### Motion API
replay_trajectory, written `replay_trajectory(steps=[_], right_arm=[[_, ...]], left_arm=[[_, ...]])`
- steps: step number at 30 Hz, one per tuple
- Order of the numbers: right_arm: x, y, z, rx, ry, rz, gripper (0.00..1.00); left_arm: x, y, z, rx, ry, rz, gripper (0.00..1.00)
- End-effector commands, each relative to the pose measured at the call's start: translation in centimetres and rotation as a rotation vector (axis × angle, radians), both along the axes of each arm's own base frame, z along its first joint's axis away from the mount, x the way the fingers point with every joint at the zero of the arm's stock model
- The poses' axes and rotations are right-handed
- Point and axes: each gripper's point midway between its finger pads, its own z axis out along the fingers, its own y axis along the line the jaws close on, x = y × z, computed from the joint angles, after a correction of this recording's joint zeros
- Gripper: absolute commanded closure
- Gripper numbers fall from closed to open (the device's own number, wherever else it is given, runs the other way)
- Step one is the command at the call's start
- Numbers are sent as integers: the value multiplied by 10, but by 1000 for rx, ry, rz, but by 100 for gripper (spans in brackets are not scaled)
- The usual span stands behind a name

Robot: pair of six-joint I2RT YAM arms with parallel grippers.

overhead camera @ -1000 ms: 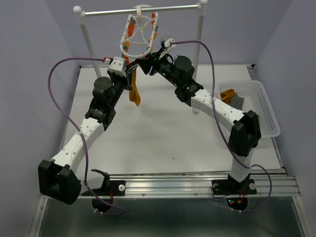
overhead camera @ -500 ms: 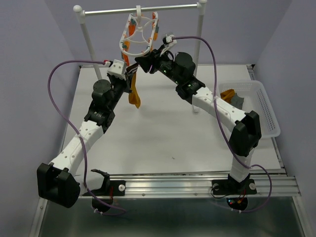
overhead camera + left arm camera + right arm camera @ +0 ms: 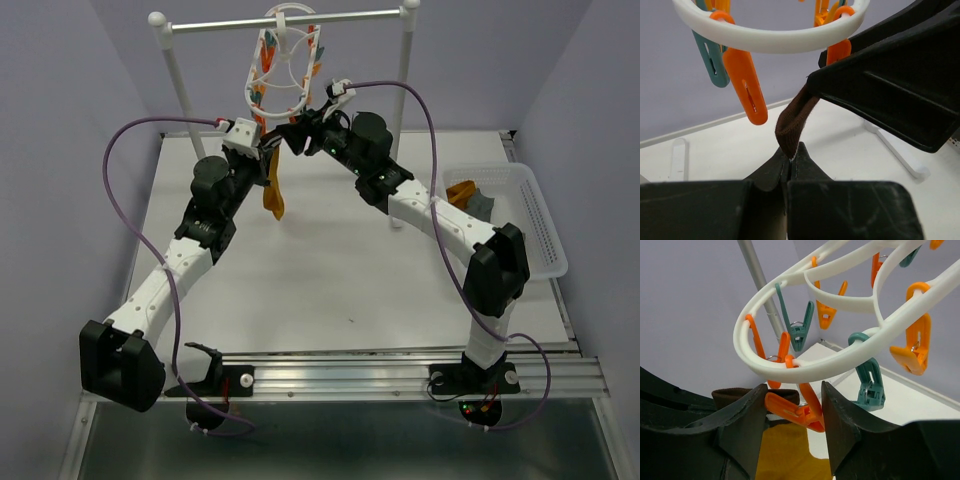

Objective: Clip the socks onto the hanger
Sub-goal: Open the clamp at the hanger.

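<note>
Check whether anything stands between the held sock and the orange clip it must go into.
Nothing visible does. The left end effector pinches the sock by its dark cuff just under the hanger, and the right end effector is open around the clip right beside that cuff, with no object between them.

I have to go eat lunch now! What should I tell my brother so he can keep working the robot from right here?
Left tool: shut on the dark cuff of the mustard sock, holding it up just under the hanger.
Right tool: open around an orange clip that hangs from the hanger's rim, right beside that cuff.
Basket on the right: an orange sock and a grey sock show inside.
Done: no sock seen clipped yet.
Left: get the cuff into the clip, let go, then clip the other socks.
</note>
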Motion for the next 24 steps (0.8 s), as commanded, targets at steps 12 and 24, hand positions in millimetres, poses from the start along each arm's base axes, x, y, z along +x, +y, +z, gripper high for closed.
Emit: replay_trajectory(steps=[12, 24], right_arm=[[-10, -20, 40, 53, -124, -39, 42], [-10, -29, 43, 30, -194, -103, 45]], left_arm=[[-2, -2, 45, -44, -103, -16, 100], [0, -4, 45, -52, -100, -22, 100]])
